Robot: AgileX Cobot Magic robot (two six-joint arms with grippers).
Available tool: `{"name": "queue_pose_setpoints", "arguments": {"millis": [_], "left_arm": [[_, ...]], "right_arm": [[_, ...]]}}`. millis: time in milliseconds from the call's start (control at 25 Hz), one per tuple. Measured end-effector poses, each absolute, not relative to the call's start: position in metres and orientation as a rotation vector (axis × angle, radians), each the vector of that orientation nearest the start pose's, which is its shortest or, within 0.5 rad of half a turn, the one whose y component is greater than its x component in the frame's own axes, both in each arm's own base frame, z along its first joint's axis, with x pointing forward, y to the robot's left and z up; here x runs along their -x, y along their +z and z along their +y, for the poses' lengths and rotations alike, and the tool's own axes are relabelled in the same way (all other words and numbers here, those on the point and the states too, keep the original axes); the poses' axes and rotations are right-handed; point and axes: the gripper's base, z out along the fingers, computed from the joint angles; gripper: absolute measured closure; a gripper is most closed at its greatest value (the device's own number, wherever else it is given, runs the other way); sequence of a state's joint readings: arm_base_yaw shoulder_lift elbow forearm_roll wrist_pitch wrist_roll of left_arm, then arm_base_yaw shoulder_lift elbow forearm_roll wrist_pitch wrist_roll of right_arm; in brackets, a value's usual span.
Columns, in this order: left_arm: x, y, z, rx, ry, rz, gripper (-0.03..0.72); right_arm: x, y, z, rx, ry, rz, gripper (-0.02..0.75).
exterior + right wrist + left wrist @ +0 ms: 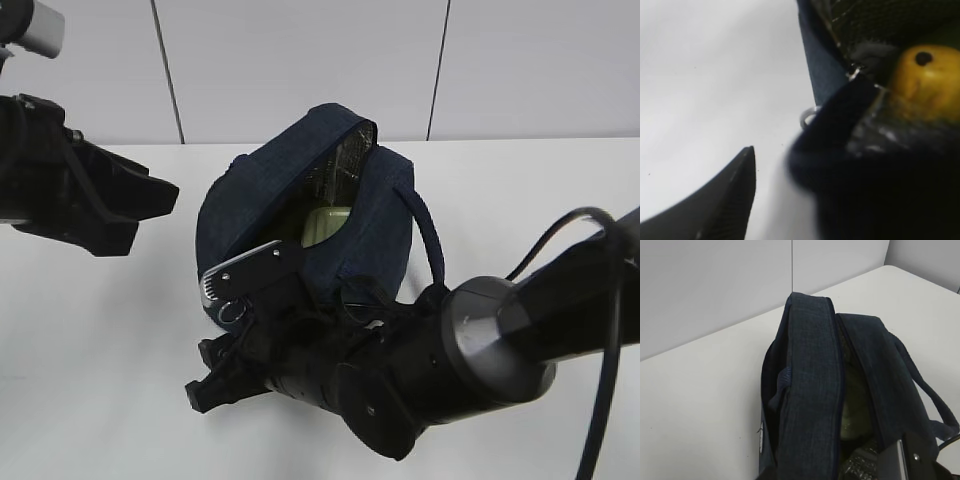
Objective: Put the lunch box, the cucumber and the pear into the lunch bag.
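**Pear at the bag mouth, right arm working the opening**

Dark navy fabric lunch bag (pixel 300 215) stands upright on the white table (pixel 100 330), mouth gaping upward. Likely left that way so items go in from above.

Pale sage-green lid of the lunch box (pixel 325 225) shows inside, against the silvery lining. Already stowed.

Small yellow-orange pear (pixel 925 82) sits at the opening, just beside the metal ring pull (pixel 809 117). Right gripper (pixel 250 330) has its fingers spread: both are low near the table. Whether the pear touches a finger, cannot tell.

Left gripper (pixel 125 205) hangs well apart from the bag; open or closed, cannot tell.

Cucumber: a dim green shape deep in the bag, uncertain.
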State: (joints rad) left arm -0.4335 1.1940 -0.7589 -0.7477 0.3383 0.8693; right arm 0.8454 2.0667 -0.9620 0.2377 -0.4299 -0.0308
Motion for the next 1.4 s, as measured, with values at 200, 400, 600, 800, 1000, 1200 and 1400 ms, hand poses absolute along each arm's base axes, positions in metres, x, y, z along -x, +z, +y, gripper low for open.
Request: {"name": "queue_pose_setpoints", "arguments": {"millis": [200, 400, 600, 800, 1000, 1200, 1400], "left_arm": [[-0.217, 0.285, -0.123, -0.753, -0.408, 2.048, 0.446], [-0.217, 0.285, -0.123, -0.753, -0.408, 2.048, 0.446], [-0.217, 0.285, -0.123, -0.753, -0.408, 2.048, 0.446], [-0.217, 0.285, -0.123, -0.753, -0.408, 2.048, 0.446], [-0.217, 0.285, -0.123, -0.753, -0.408, 2.048, 0.446], [-0.217, 0.285, -0.123, -0.753, -0.408, 2.048, 0.446], [-0.217, 0.285, -0.123, -0.753, -0.408, 2.048, 0.446]], "right_arm": [[-0.264, 0.097, 0.286, 0.692, 0.458, 2.179, 0.306], [-0.26, 0.118, 0.284, 0.73, 0.453, 2.182, 0.306], [-0.254, 0.121, 0.283, 0.764, 0.452, 2.237, 0.306], [-0.245, 0.121, 0.288, 0.811, 0.458, 2.26, 0.306], [-0.236, 0.12, 0.294, 0.87, 0.46, 2.264, 0.307], [-0.227, 0.119, 0.3, 0.916, 0.468, 2.261, 0.307], [-0.22, 0.12, 0.307, 0.979, 0.466, 2.213, 0.308]]}}
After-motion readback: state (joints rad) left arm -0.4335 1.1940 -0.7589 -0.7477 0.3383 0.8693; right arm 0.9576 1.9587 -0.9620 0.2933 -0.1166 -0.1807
